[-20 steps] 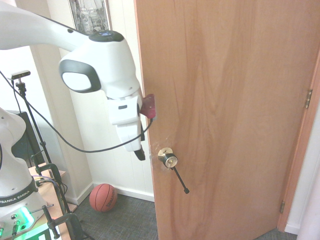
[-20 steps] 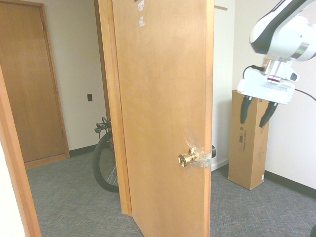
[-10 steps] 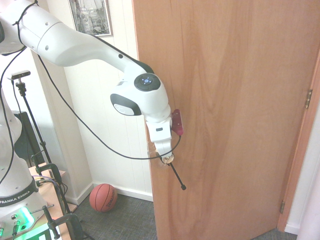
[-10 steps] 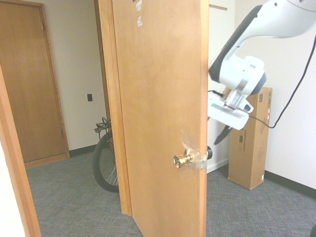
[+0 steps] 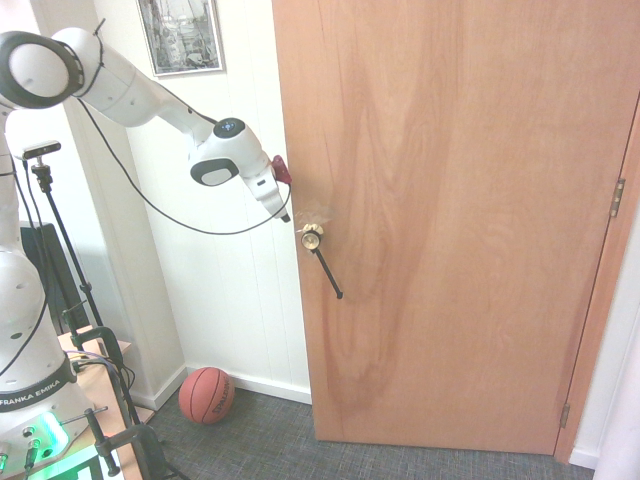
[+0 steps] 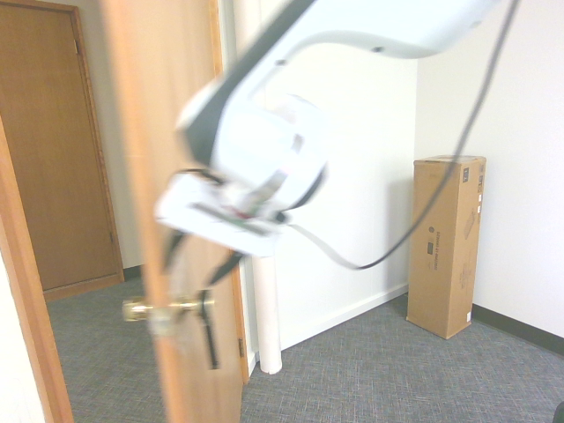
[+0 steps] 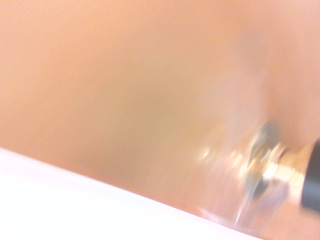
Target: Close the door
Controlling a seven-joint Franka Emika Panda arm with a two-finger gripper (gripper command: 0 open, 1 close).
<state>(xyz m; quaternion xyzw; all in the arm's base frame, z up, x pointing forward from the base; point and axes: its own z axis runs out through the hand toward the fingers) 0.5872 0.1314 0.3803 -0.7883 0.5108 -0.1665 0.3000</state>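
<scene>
Swinging away from the arm's base side and toward its frame, the light-brown wooden door point(image 5: 450, 230) is standing at a different angle than half a second ago; its bottom edge is now showing above the carpet in the first exterior view. Its free edge is shifting well across the second exterior view, and the white Franka arm point(image 5: 130, 90) is following it, reaching past where it was before. The door is still standing partly open in the second exterior view, hinged on the side far from the arm. Near its free edge the round brass knob point(image 5: 312, 237) is sitting, with a thin black rod point(image 5: 328, 275) slanting downward from it. Clear wrap point(image 5: 318, 214) is clinging around the knob area.

The gripper point(image 6: 196, 268) is hovering close to the door's free edge, above the knob, its jaws spread apart with nothing between them; whether they are touching the wood cannot be told. The wrist view is blurring, showing wood grain tones and the brass fitting.

An orange-brown basketball point(image 5: 207, 395) is resting on the grey carpet point(image 5: 240, 440) near the white panelled wall point(image 5: 230, 290), where a framed picture point(image 5: 181, 35) is hanging. A tall cardboard box point(image 6: 445, 247) is standing upright in the corner.
</scene>
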